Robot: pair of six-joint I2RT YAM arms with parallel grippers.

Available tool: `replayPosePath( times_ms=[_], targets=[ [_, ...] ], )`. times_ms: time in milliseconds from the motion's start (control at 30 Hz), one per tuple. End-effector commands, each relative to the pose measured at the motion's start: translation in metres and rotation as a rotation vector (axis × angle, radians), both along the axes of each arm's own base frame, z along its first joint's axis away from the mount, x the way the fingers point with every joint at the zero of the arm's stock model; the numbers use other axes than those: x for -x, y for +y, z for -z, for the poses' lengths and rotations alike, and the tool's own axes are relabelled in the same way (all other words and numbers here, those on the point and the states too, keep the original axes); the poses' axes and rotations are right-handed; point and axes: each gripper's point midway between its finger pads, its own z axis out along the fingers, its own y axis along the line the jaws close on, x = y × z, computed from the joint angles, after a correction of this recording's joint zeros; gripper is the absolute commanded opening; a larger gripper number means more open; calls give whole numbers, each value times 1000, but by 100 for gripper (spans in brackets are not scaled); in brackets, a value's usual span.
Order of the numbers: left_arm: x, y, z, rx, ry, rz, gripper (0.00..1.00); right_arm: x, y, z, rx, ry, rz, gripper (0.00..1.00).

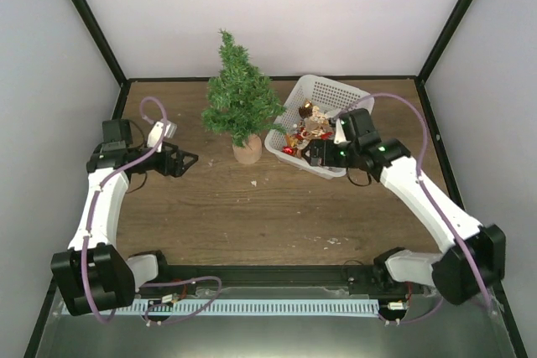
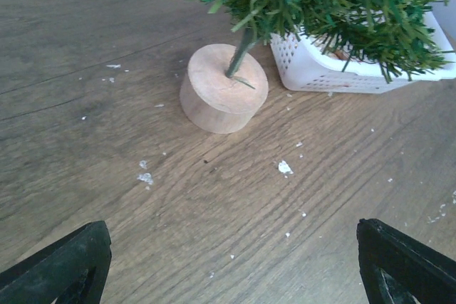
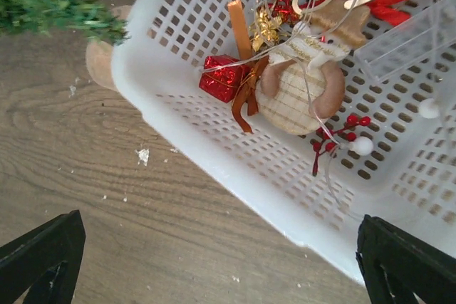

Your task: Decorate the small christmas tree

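From above, the small dark-green christmas tree (image 1: 241,102) stands upright at upper centre, just left of a white perforated plastic basket (image 1: 323,83). At the left wrist, the left hand (image 2: 231,261) is spread, the tree's tan base (image 2: 223,87) at upper centre. At the right wrist, the right hand (image 3: 221,258) is spread, the basket at upper right.

We look at the table (image 1: 277,215) from three spots. The top camera sits high above and behind the arms. It looks down and forward from far off, so we see the whole table, near edge to far edge. The camera on the left gripper (image 2: 228,275) sits above the table's left side and faces the right edge, toward the foot of the small christmas tree (image 2: 224,90). The camera on the right gripper (image 3: 214,268) looks down from very close over the basket (image 3: 214,165) wall nearest the tree. All three views share the tree's foot and the basket.
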Motion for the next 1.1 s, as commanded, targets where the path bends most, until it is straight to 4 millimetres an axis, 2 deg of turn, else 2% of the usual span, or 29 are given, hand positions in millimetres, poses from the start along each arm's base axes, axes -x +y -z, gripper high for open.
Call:
replayPosePath(
  times_ms=[0,200,367,633,867,1067],
  targets=[
    [-2,7,-1,-4,-8,-27,94,-24,19,6,-35,20,-3,96],
    [4,1,-4,21,-20,-4,94,-51,24,25,10,47,25,95],
    [3,0,0,28,-15,2,94,-58,29,43,22,97,24,95],
    [3,-1,4,41,-3,17,94,-36,41,59,-31,171,-69,95],
    [4,-4,3,60,5,30,93,-11,39,86,-23,252,-94,95],
    [5,-4,1,61,2,31,93,6,45,93,-17,299,-126,95]
  ],
)
